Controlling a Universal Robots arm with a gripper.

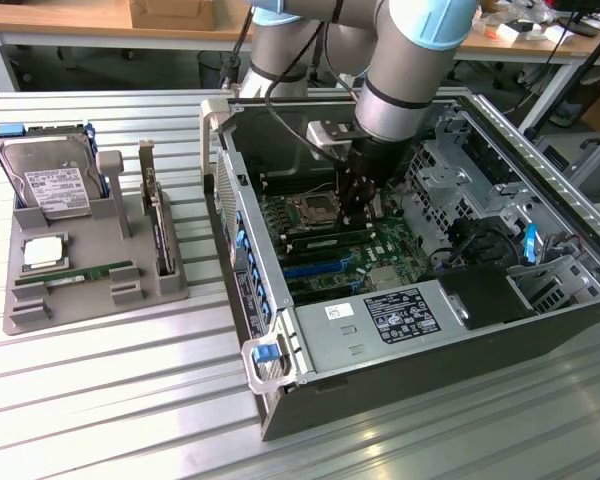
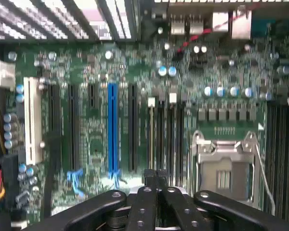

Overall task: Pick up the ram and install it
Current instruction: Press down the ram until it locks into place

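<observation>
The grey power supply [image 1: 380, 320] with its labels lies nearest, at the lower centre of the exterior view, inside the open computer case [image 1: 280, 400]. At the lower left, on the grey tray [image 1: 40, 312], the ram [image 1: 80, 272] stands on its long edge in its groove, well apart from the gripper, with a silver processor chip [image 1: 42, 252] just behind it.

The ram looks light, stiff and thin. Its chips and contact edge are probably fragile, so a pinch across the two long faces near the middle, clear of the contacts, seems the soundest hold.

Further back, at the frame's centre, the gripper [image 1: 352, 215] points straight down onto the motherboard [image 1: 390, 250], beside the processor socket [image 1: 315, 208]. In the wrist view the gripper [image 2: 155, 174] has its fingertips pressed together, with nothing seen between them, over the dark memory slots [image 2: 166, 130]. I cannot tell whether a stick sits in the slot beneath. The arm [image 1: 410, 70] rises steeply to the upper edge.
</observation>
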